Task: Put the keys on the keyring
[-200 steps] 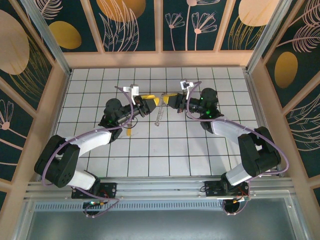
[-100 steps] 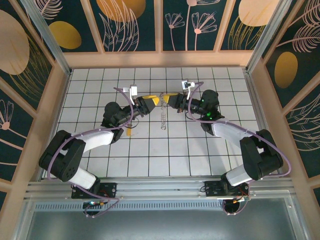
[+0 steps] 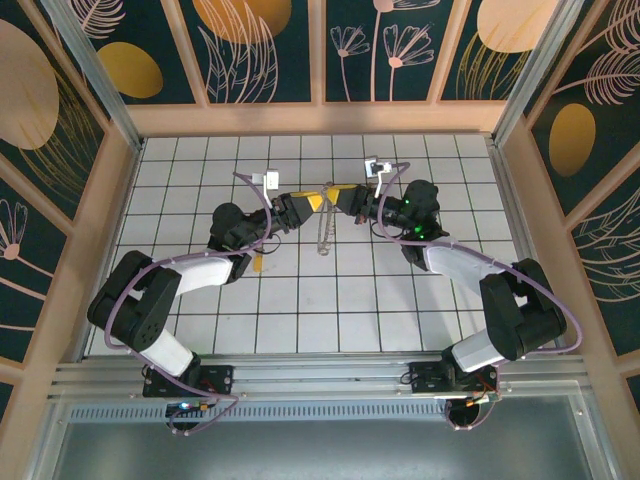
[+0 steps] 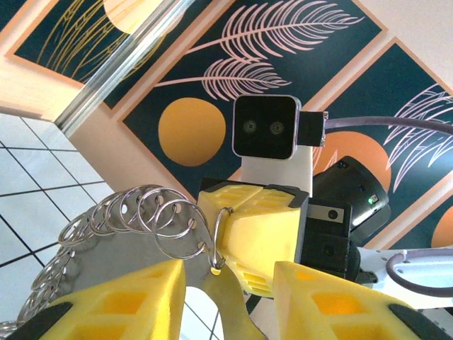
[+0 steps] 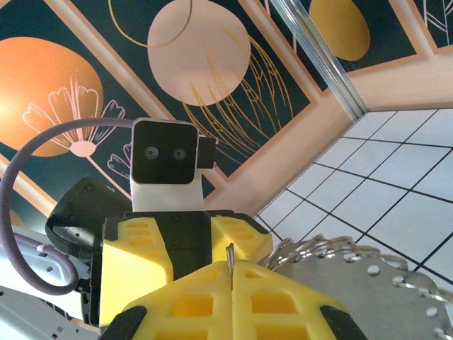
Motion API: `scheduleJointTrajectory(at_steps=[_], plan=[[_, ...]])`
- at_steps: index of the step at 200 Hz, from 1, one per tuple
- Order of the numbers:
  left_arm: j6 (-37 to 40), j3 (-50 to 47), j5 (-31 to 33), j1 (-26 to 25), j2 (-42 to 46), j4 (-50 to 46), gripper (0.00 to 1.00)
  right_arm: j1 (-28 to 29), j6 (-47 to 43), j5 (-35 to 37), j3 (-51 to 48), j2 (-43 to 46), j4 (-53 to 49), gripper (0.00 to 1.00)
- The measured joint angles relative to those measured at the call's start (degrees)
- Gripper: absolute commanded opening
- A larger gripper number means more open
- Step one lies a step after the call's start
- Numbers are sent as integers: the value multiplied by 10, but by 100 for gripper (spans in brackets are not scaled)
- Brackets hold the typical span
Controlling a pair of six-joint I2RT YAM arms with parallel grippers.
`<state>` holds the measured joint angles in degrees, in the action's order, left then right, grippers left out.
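Above the middle of the tiled table, my two grippers meet tip to tip. My right gripper (image 3: 337,198) is shut on one small split ring of the keyring (image 3: 322,230), which hangs below it as a silvery chain of loops. In the left wrist view the keyring (image 4: 134,248) is a grey plate with several small rings along its rim. My left gripper (image 4: 230,287) has its yellow fingers apart, with the plate's narrow edge between them and a gap on the right side. In the right wrist view a thin wire sticks out of the shut right gripper (image 5: 231,273). A small yellow key (image 3: 257,264) lies on the tiles beside my left arm.
Wooden walls with dark floral panels (image 3: 265,50) enclose the white tiled table (image 3: 300,310) on three sides. An aluminium rail (image 3: 320,375) runs along the near edge by the arm bases. Purple cables loop over both arms.
My left gripper has barely moved, and its jaws have narrowed. The hanging keyring has shifted slightly. The right gripper stays shut.
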<state>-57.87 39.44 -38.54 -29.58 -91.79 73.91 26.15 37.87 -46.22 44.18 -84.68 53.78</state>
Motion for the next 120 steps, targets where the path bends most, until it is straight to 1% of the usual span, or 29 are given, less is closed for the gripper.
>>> scheduleJointTrajectory(at_steps=[34,70,120], plan=[[-8,0,-1,0,0,12,37,5,0,-3,0,-3,2,0],[-9,0,-1,0,0,13,36,7,3,-12,0,-25,19,0],[-15,0,0,1,-16,27,32,10,5,-19,0,-40,39,0]])
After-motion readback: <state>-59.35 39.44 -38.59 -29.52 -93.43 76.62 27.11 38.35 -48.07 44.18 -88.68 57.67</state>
